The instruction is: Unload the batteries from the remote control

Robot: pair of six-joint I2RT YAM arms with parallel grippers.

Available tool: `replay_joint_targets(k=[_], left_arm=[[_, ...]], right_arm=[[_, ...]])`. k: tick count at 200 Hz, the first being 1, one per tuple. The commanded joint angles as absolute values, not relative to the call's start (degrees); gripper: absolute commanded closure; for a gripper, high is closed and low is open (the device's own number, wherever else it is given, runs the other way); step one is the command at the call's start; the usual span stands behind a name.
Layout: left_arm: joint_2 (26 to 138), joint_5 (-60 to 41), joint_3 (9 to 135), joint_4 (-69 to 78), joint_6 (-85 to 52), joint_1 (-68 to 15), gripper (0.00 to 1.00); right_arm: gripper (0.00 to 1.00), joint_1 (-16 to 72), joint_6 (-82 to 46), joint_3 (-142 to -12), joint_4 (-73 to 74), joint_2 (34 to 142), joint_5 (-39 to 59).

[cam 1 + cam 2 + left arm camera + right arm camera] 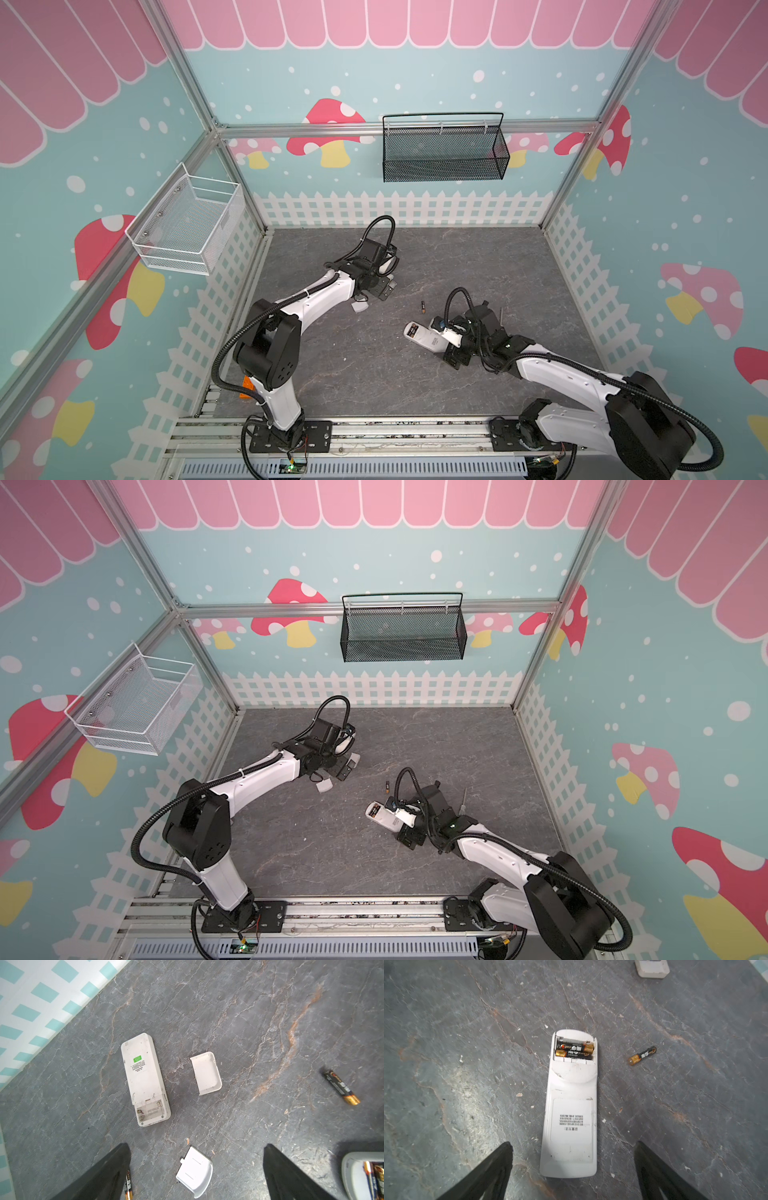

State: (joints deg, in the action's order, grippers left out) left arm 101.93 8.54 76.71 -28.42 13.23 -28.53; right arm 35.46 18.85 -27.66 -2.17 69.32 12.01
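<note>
our right fingers spread wide, empty, either side of the remote, two batteries inside; in a top view a loose battery lies on the desk at its 12 o'clock. left fingers wide, empty.

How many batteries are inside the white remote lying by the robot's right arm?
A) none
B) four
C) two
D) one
C: the right wrist view shows two batteries lying side by side in the open back of the remote.
</note>
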Motion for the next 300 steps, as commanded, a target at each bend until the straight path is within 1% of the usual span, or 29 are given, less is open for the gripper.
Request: replay_joint_targets(k=[1,20,48,70,119,170,189,219,249,278,300], left_arm=[[100.8,7.5,75.8,-27.0,12.0,-28.0,0.01],[101.0,6.9,76.4,-28.1,11.4,-27.4,0.01],[100.7,5.7,75.7,-27.4,10.7,-27.2,0.01],[100.6,5.0,76.0,-28.4,10.1,-26.7,0.01],[100.2,3.8,75.7,-28.7,9.6,-25.8,0.01],[99.2,2.0,75.2,-28.7,9.9,-25.0,0.01],[98.8,-1.3,74.5,-28.4,11.3,-25.1,0.01],[98.5,-3.7,74.5,-30.6,14.4,-25.6,0.00],[97.4,-12.3,75.0,-35.9,21.2,-26.5,0.01],[96.7,-10.0,75.0,-38.8,28.1,-29.8,0.01],[96.0,-12.4,75.1,-42.3,29.1,-30.9,0.01]], right_arm=[[0.08,36.7,20.6,-26.7,0.7,71.4,10.6],[0.08,36.9,19.2,-26.5,1.8,73.0,9.3],[0.08,36.8,17.2,-25.9,3.7,73.8,2.1],[0.08,35.7,16.3,-26.4,3.9,74.6,-1.5],[0.08,32.9,15.4,-28.1,4.8,78.3,-4.3],[0.08,31.6,14.6,-30.2,7.3,80.9,-3.5],[0.08,31.1,13.6,-30.1,10.4,82.3,-2.3],[0.08,30.9,12.4,-33.7,9.2,86.2,-3.0],[0.08,28.4,8.9,-33.8,6.8,82.5,-1.6],[0.11,24.1,2.2,-32.7,4.5,75.9,2.9],[0.17,22.5,-3.3,-35.7,3.3,77.4,9.1]])
